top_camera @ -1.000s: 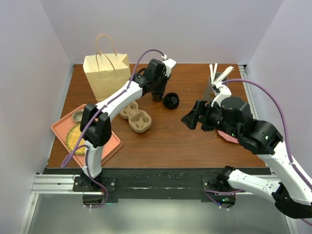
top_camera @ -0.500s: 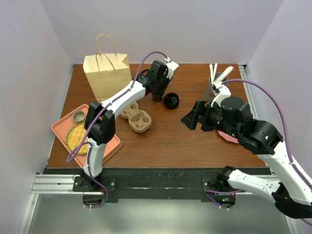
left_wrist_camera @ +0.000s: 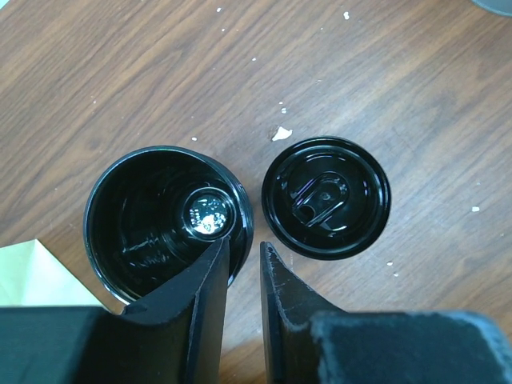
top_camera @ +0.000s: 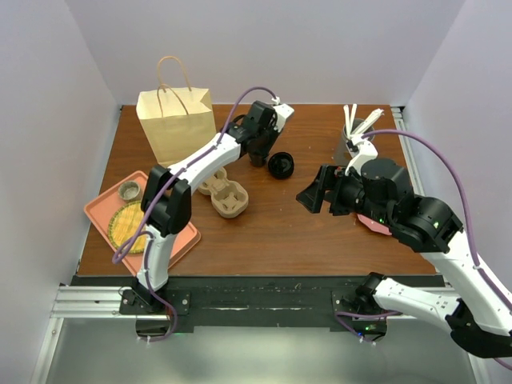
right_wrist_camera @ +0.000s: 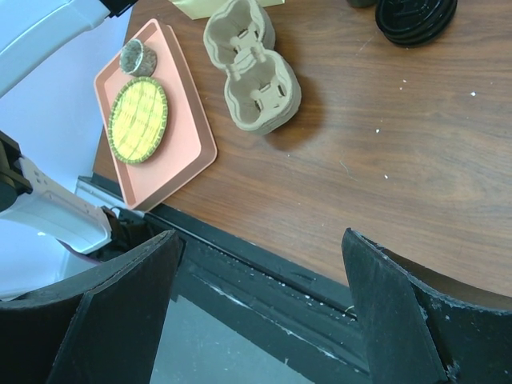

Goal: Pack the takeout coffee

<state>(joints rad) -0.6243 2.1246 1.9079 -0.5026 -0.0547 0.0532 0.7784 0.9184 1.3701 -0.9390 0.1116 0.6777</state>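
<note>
The takeout coffee, a cup with its lid off, is in view. The lidless black cup (left_wrist_camera: 164, 212) stands on the wood with a loose black lid (left_wrist_camera: 326, 198) just to its right. My left gripper (left_wrist_camera: 245, 242) straddles the cup's right rim, one finger inside and one outside. The jaws stand a narrow gap apart, and a sliver of wood shows beside the outer finger. In the top view that cup (top_camera: 257, 159) and lid (top_camera: 281, 166) sit at the back centre. My right gripper (top_camera: 310, 196) hovers wide open and empty over the table's middle.
A paper bag (top_camera: 174, 120) stands upright at the back left. A moulded cup carrier (top_camera: 224, 192) lies in front of it. A pink tray (top_camera: 182, 234) at the front left holds a yellow plate and a small cup. A holder with white utensils (top_camera: 352, 134) stands back right.
The left gripper's jaws have narrowed around the cup's rim. The left arm shifted slightly. The right arm has not moved.
</note>
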